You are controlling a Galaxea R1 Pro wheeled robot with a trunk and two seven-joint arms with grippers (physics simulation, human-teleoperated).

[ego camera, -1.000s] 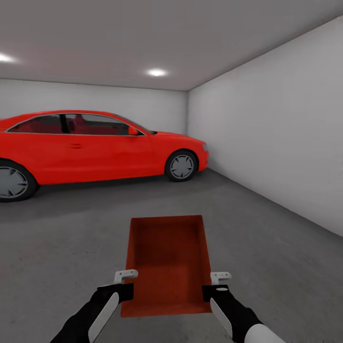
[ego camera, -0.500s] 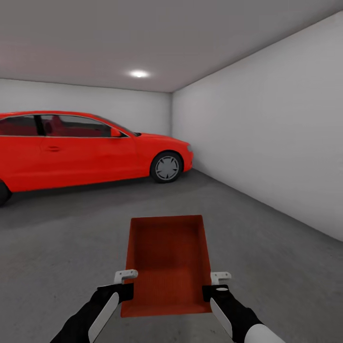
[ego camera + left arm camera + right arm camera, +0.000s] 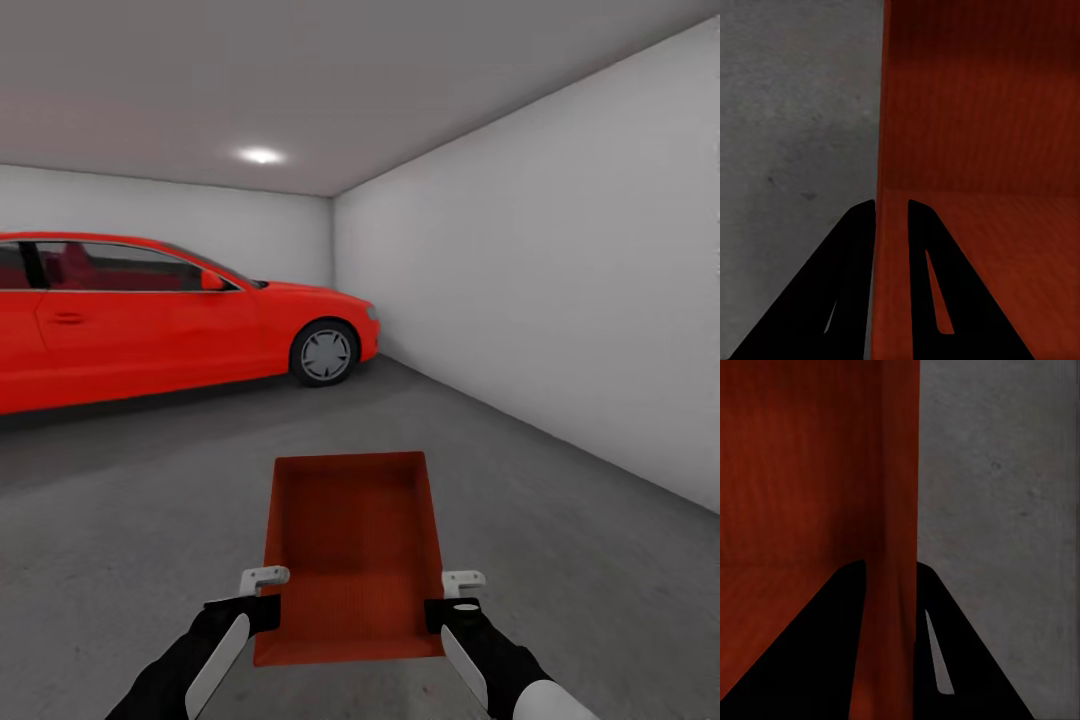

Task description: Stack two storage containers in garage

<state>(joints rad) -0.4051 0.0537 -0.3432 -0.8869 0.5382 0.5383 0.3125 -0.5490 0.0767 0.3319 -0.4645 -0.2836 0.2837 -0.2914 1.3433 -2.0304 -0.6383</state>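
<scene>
Base turning right since a second ago, car sliding left, container carried over garage floor, left gripper and right gripper each clamping a side wall, so I'm picking a set-down spot.

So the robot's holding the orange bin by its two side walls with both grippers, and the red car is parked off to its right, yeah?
Not quite. The car is parked to the robot's left, as the head view shows; a plain wall is on its right. The rest holds: the left gripper and right gripper each pinch a side wall of the bin.
</scene>
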